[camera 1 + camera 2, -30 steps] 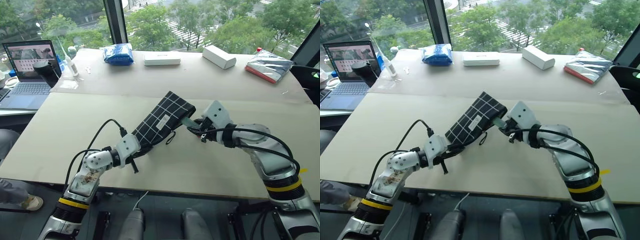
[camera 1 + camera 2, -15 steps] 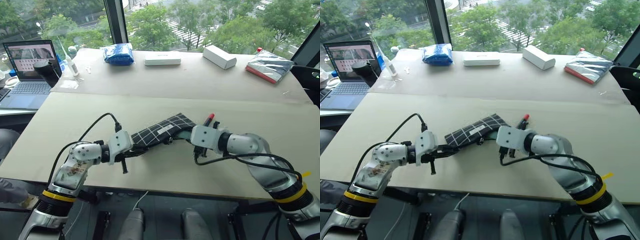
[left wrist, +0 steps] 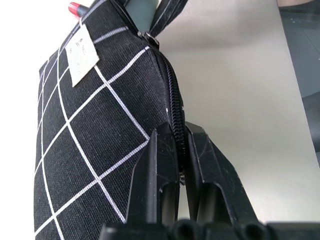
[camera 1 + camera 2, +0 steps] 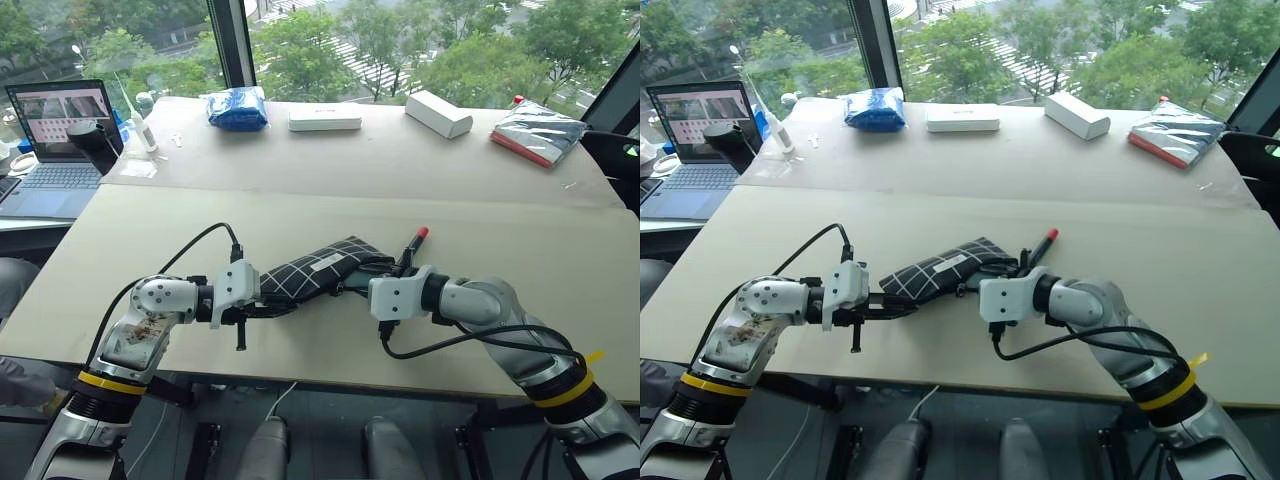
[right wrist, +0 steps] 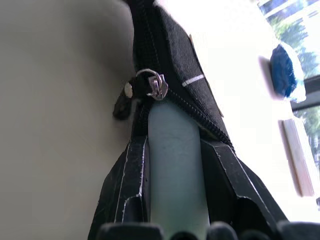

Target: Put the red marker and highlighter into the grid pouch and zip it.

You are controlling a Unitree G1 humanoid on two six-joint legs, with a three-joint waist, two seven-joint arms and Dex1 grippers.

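While the left gripper (image 3: pixel 181 165) has its jaws clamped together on the zipper edge at one end of the grid pouch (image 4: pixel 320 270), the right gripper (image 5: pixel 172 150) has its jaws clamped on the highlighter (image 5: pixel 175 165), a pale green barrel whose front end sits in the pouch's open mouth, right under the metal zipper slider (image 5: pixel 156 86). Pouch is held between the two grippers, just above the table (image 4: pixel 200 220), near its front edge, lying roughly level, white label (image 3: pixel 82 54) facing up. Zipper is closed along the stretch near the left gripper, open at the end by the right gripper. Red marker (image 4: pixel 413 243) sticks up at an angle, red cap uppermost, beside the right gripper at the pouch's mouth end; cannot tell if its lower end is inside the pouch. On the table's far side: blue bundle (image 4: pixel 237 107), flat white box (image 4: pixel 324 120), second white box (image 4: pixel 438 113), silver packet with a red edge (image 4: pixel 538 132). Open laptop (image 4: pixel 58 140) at far left.
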